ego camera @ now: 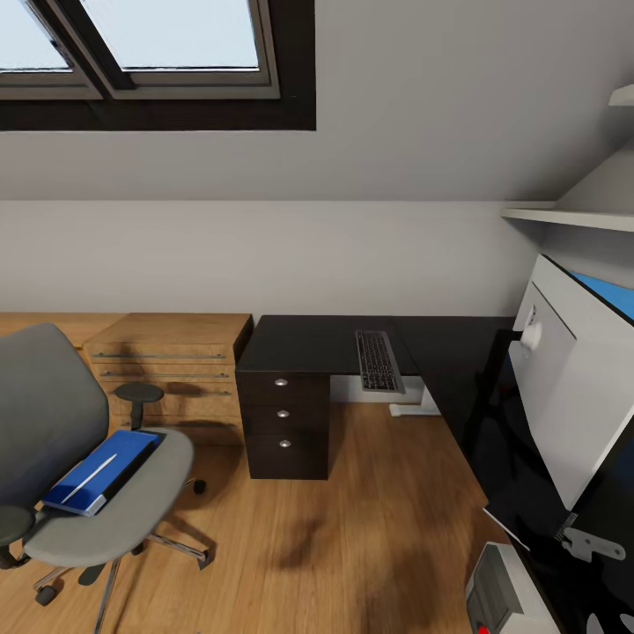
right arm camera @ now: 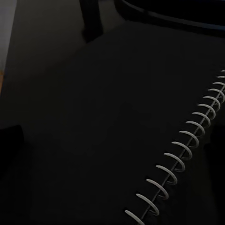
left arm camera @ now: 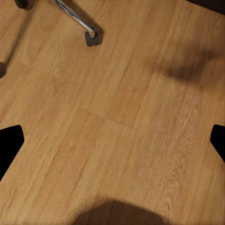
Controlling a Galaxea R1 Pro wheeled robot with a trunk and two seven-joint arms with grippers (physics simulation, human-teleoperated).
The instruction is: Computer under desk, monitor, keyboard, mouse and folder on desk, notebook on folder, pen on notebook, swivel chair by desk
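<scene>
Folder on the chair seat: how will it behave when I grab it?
The folder looks thin and flat, so probably light but liable to flex if pinched at one edge. It lies on the swivel chair, whose castor base may roll away under a push.

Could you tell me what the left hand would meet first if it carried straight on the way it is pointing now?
Most likely the bare wooden floor: the left wrist view looks straight down onto its planks. The swivel chair's castor lies off to one side, apparently outside that line.
</scene>
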